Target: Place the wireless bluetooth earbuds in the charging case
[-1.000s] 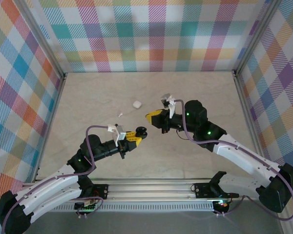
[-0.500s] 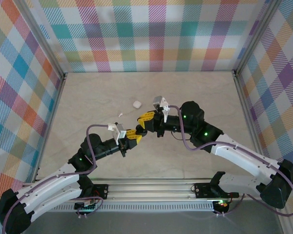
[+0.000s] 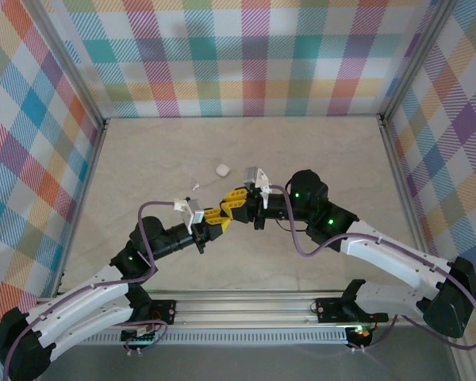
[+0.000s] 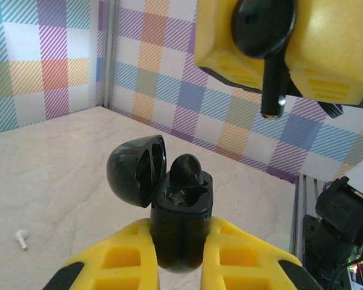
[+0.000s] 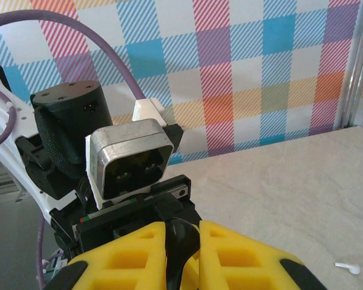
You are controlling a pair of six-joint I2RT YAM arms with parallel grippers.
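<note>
- The left gripper (image 4: 180, 261) is clamped on the lower body of the black charging case (image 4: 180, 211). It holds the case upright with the lid (image 4: 136, 172) hinged back to the gripper's left, so the wells face up toward the other arm.
- In the case's far well sits a rounded black form, probably a seated earbud (image 4: 185, 168). The well nearer the left fingers looks free, though it is too dark to be sure.
- Above the case and a little to the right, not touching it, the right gripper (image 4: 267, 36) pinches the head of a black earbud (image 4: 272, 84). The stem hangs straight down — the attitude needed to enter a well stem-first.
- In the right wrist view those fingers (image 5: 230, 254) stand nearly together, with only the dark earbud between them.
- I judge this to be the alignment step. The stem has to be brought over the free well before it is lowered.
- Well off to the left gripper's left, a white earbud (image 4: 21, 240) lies on the table (image 4: 60, 181).
- Beyond both grippers in the overhead view sits a white case (image 3: 220, 169).
</note>
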